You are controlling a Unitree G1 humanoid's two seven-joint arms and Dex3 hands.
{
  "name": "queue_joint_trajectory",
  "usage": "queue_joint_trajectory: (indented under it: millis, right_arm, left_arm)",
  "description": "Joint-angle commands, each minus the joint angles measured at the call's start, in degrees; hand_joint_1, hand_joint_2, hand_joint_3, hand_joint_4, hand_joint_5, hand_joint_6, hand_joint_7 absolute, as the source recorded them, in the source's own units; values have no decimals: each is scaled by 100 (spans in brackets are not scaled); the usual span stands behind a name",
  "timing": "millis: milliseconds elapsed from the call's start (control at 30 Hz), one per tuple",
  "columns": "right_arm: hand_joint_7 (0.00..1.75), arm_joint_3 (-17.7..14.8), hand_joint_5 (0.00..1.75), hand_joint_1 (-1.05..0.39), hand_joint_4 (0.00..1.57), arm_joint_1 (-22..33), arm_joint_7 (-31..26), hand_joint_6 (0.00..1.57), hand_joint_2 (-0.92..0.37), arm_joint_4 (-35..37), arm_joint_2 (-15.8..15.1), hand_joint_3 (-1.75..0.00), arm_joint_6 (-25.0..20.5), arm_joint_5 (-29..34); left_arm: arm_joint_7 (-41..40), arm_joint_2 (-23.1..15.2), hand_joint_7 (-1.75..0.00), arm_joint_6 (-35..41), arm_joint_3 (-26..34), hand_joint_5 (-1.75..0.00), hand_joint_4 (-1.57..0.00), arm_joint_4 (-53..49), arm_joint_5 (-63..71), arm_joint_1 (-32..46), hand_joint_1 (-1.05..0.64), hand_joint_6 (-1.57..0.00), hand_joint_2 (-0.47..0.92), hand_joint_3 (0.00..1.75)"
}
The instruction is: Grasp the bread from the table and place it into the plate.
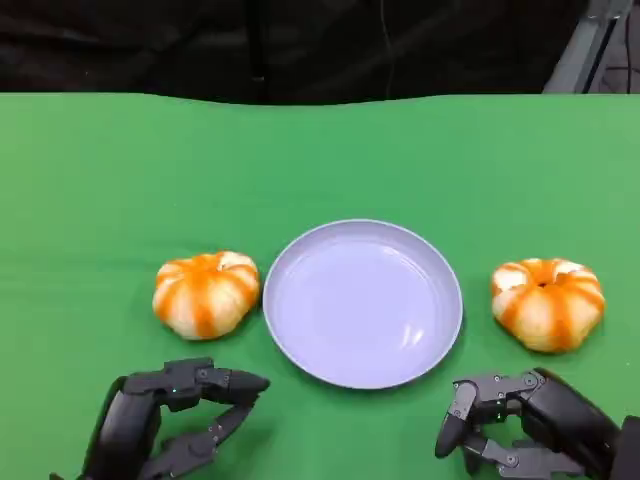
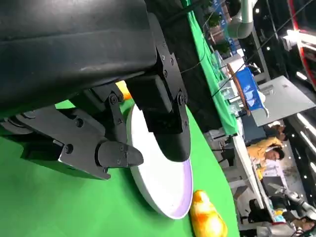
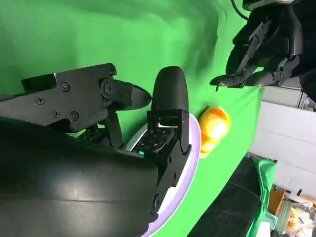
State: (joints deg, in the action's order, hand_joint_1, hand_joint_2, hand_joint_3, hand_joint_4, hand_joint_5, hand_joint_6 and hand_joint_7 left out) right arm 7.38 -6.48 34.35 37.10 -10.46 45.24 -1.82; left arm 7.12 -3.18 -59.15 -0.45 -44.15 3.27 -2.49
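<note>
Plate (image 1: 440, 340) pale lilac, centre of green table (image 1: 100, 170), bread on the left (image 1: 205, 292) just beside its rim, bread on the right (image 1: 547, 302) a bit further off, left hand (image 1: 165, 425) and right hand (image 1: 520, 425) near the table's front edge, both holding nothing, left fingers apart, right fingers closed.

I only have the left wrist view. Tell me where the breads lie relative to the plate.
Observer: In the head view, the left bread lies close beside the plate on the robot's left, and the right bread lies on its right, apart from it.
Operator: Report the plate's contents.
Observer: The head view shows the plate holding nothing.
Operator: Now the right robot hand.
Observer: The right robot hand sits nearer the robot than the right bread, fingers closed, holding nothing.
</note>
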Motion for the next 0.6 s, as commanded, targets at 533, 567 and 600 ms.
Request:
queue_joint_trajectory:
  millis: [533, 567, 600]
  right_arm:
    - [107, -21, 159, -4, 71, 15, -17, 80, -91, -1, -92, -49, -3, -20]
    - [107, -21, 159, -4, 71, 15, -17, 80, -91, -1, -92, -50, -3, -20]
    - [107, -21, 159, -4, 71, 15, -17, 80, -91, -1, -92, -50, -3, -20]
  left_arm:
    - [144, -12, -2, 399, 15, -32, -89, 243, -304, 144, -15, -99, 92, 15]
    - [149, -12, -2, 413, 14, -31, -90, 260, -309, 151, -15, -99, 92, 15]
    - [153, -12, -2, 425, 14, -31, -90, 274, -311, 156, -15, -99, 92, 15]
